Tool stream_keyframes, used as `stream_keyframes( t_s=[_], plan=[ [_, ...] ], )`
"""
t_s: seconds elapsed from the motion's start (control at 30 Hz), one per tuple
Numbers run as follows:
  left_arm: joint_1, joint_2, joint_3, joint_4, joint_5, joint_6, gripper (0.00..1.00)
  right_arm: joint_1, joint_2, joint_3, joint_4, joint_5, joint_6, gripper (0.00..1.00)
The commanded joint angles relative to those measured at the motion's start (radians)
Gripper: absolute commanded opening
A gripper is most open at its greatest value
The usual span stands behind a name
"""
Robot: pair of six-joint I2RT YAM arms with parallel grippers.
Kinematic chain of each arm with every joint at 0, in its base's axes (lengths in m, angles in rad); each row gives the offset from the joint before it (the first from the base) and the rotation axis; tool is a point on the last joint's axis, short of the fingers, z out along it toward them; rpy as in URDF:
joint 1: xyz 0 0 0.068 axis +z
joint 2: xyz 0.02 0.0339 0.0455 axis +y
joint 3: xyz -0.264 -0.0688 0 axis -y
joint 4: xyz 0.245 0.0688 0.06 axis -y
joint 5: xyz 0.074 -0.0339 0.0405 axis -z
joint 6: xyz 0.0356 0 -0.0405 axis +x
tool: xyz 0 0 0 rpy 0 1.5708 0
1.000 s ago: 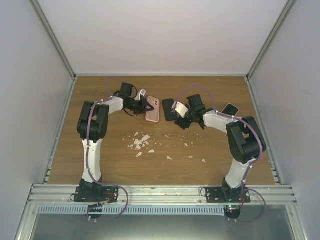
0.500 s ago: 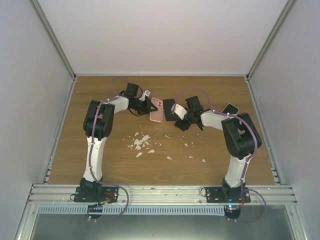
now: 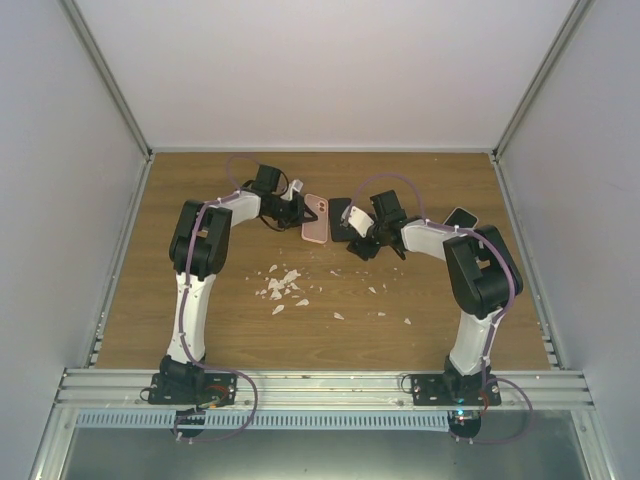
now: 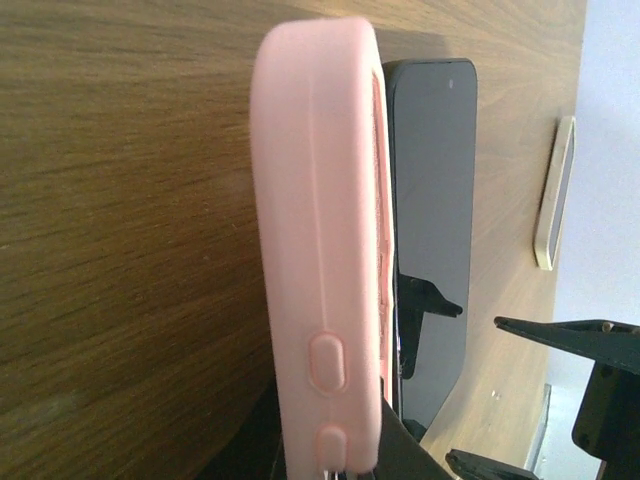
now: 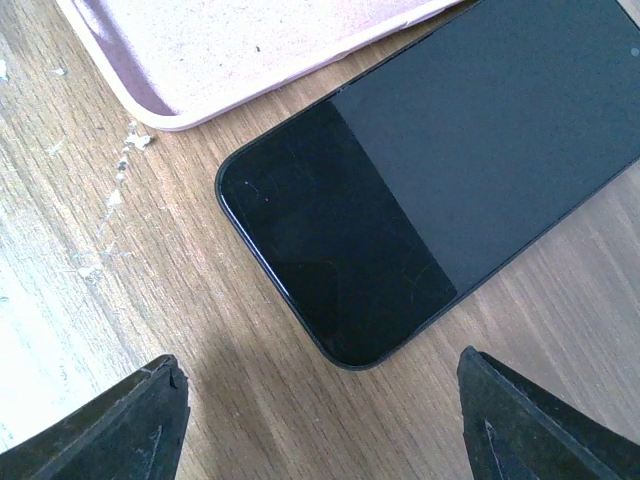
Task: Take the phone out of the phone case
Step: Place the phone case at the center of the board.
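The pink phone case [image 3: 316, 221] lies flat beside the bare black phone [image 3: 340, 220], which lies flat on the wooden table, screen up. My left gripper [image 3: 297, 212] is shut on the near end of the case [image 4: 320, 220]; its dark fingers show on both sides at the bottom [image 4: 335, 465]. The phone [image 4: 432, 220] lies just past the case. My right gripper [image 3: 361, 243] is open and empty, its fingertips [image 5: 140, 420] spread just off the phone's corner [image 5: 430, 190]. The case's open inside [image 5: 230, 50] shows beyond that corner.
White crumbs [image 3: 281, 284] are scattered in the table's middle. Another dark phone-like thing [image 3: 460, 217] lies at the back right, by the right arm's elbow. A pale-rimmed flat thing [image 4: 555, 190] lies farther off. Grey walls close in the table on three sides.
My left gripper has moved right with the pink case, bringing it up against the black phone. My right gripper has shifted a little toward the phone.
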Motion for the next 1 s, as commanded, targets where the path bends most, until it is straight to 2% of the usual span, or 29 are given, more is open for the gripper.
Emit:
stream_keyframes(
  t_s=[0.0, 0.3, 0.97],
  plan=[
    [-0.007, -0.007, 0.023, -0.026, -0.211, 0.015, 0.0, -0.008, -0.004, 0.02, -0.008, -0.022, 0.017, 0.75],
    [-0.005, -0.042, 0.017, -0.078, -0.327, 0.053, 0.09, -0.008, -0.018, 0.012, -0.006, -0.019, 0.016, 0.76],
    [0.007, -0.053, 0.032, -0.172, -0.498, 0.153, 0.08, -0.009, -0.047, 0.012, -0.002, -0.017, 0.021, 0.78]
  ],
)
